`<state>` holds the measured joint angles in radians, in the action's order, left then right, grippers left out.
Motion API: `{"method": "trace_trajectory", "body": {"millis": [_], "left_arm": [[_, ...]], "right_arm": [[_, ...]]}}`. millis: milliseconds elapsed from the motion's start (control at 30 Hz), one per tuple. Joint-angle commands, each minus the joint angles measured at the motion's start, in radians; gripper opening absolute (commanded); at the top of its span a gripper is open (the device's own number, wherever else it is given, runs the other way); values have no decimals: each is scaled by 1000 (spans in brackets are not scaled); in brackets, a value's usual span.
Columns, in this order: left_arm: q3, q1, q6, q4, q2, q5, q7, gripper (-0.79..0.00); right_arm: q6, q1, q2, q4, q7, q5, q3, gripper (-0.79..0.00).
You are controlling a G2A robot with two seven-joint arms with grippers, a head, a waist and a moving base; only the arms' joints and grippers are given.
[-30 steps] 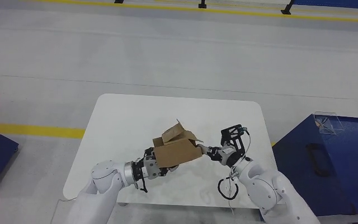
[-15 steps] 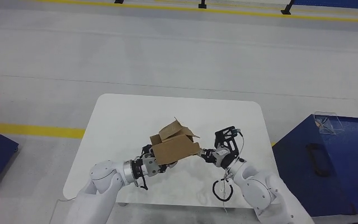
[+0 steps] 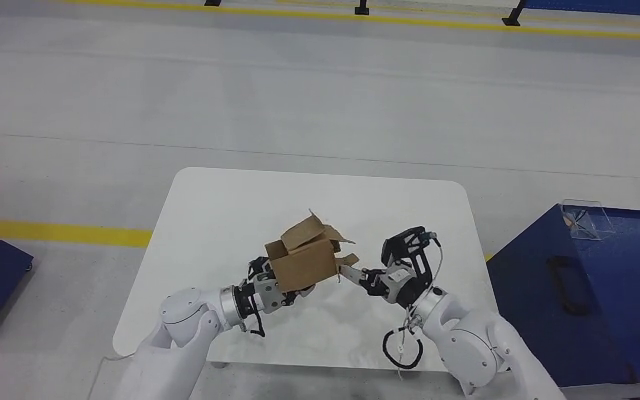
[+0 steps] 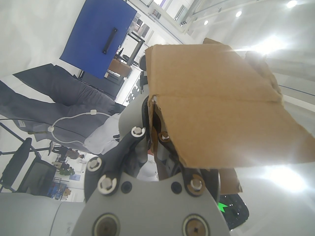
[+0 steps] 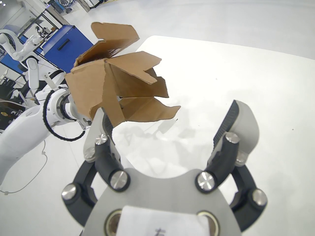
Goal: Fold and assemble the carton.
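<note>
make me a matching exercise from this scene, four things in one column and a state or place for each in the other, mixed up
Column one
1. brown cardboard carton
2. left gripper
3. right gripper
4. blue cabinet

Column two
a. open, fingers spread wide
b. standing on the floor off to one side of the table
c. held up above the white table, flaps loose
d. shut on the carton

Pairs: 1-c, 2-d, 3-a, 4-b
</note>
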<state>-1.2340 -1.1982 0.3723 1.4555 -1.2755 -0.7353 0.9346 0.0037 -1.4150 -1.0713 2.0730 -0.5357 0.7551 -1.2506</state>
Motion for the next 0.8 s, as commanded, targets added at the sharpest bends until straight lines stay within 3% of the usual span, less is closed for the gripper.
{"method": "trace_trajectory", "body": {"millis": [0, 367, 767], "left_arm": [[2, 0, -3, 0, 1, -2, 0, -785], [-1, -15, -69, 17, 12, 9, 47, -785], [14, -46, -189, 75, 29, 77, 164, -785]], "right_arm": [[15, 15, -3, -9, 0, 20, 17, 0], [74, 59, -8, -58, -48, 1, -24, 0], [111, 119, -24, -109, -65, 38, 41, 0]]}}
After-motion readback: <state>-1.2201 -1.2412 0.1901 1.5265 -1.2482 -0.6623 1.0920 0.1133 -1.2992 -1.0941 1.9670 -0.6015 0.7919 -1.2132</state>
